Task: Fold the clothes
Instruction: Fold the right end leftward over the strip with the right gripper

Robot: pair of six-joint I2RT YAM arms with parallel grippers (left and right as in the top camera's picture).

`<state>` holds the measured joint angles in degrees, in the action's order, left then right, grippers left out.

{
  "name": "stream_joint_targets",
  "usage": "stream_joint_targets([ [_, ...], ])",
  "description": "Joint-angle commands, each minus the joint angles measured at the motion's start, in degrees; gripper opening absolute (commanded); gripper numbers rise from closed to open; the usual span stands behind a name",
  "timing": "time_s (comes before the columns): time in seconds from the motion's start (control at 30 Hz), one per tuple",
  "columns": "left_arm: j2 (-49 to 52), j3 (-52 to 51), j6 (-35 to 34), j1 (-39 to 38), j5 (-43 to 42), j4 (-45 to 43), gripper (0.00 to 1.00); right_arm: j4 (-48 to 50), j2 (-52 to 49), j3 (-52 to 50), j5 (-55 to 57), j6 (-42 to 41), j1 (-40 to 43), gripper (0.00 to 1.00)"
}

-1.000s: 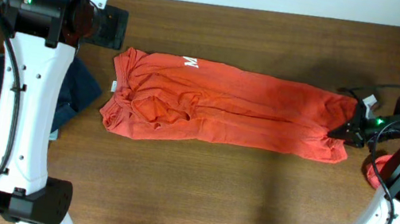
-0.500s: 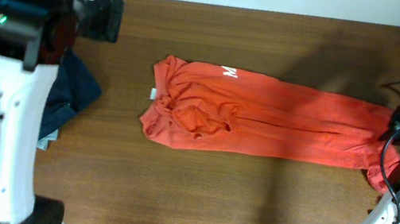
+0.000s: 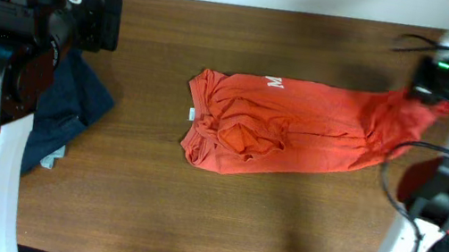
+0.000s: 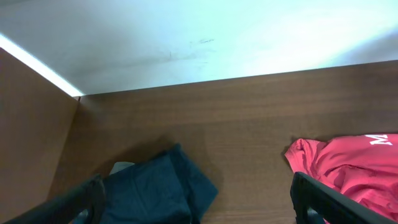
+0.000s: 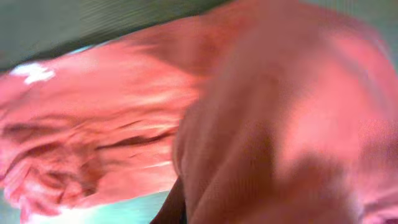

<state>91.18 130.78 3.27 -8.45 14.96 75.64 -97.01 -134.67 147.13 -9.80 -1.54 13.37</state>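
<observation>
Tension is mattering most: your right gripper (image 3: 432, 87), at upper right, is clamping shut on one end of the crumpled orange-red fabric T-shirt (image 3: 287, 127) sprawling mid-frame on the brown wooden table (image 3: 191, 220). Try laying that end over evenly. Your left gripper (image 4: 200, 198) is hanging wide open, empty, near the dark navy garment (image 3: 79, 103) at left.

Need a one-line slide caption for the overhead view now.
Right gripper holds one end of the orange-red T-shirt raised; open left gripper hangs near the navy pile.
</observation>
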Motion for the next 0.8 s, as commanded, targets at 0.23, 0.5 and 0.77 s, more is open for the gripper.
stream_joint_targets([
  [0.23, -0.83, 0.7, 0.66, 0.35, 0.52, -0.22, 0.95, 1.53, 1.49, 0.94, -0.9, -0.48, -31.17, 0.07],
  [0.5, -0.83, 0.7, 0.66, 0.35, 0.5, 0.11, 0.95, 6.49, -3.1, -0.35, 2.73, -3.5, -45.62, 0.13],
  [0.77, -0.83, 0.7, 0.66, 0.35, 0.48, 0.24, 0.95, 6.64, -4.63, -0.39, 2.58, -2.99, -48.19, 0.65],
])
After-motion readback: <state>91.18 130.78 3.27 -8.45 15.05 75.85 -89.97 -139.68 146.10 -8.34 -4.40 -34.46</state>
